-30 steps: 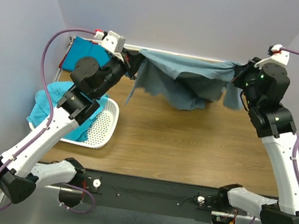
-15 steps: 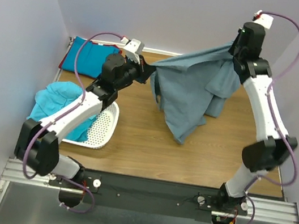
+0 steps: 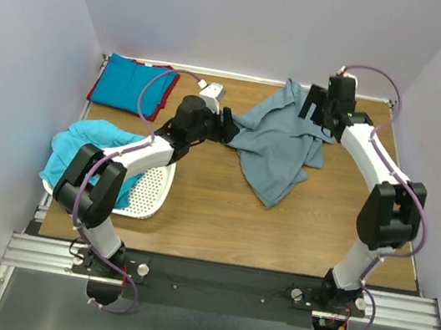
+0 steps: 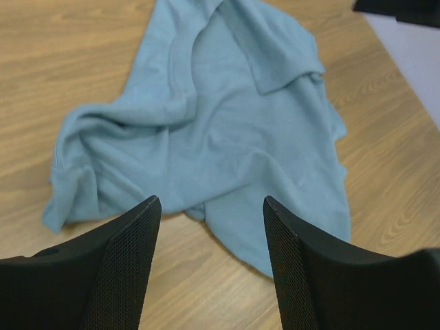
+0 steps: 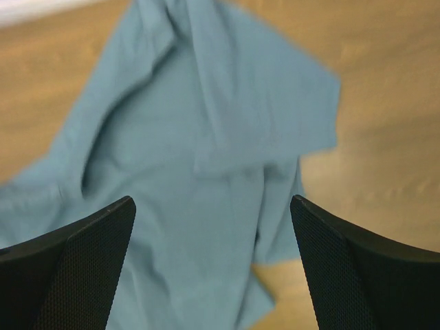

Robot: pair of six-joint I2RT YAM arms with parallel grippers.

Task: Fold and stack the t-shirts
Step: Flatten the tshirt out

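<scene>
Turquoise shirt [image 3: 78, 145] partly behind left arm [image 3: 140, 150]

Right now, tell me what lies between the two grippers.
The grey-blue shirt, crumpled on the table, lies between the left gripper and right gripper; the top view shows it.

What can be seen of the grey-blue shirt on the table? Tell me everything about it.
The grey-blue shirt is soft, plain, dusty-coloured cloth. It lies crumpled and unfolded on the wooden table, on the far half, a little right of centre. It has deep folds, one sleeve turned over the body, and a corner trailing toward the near edge. The left fingers and the right fingers stand open above it, holding none of it. No other thing touches it.
</scene>
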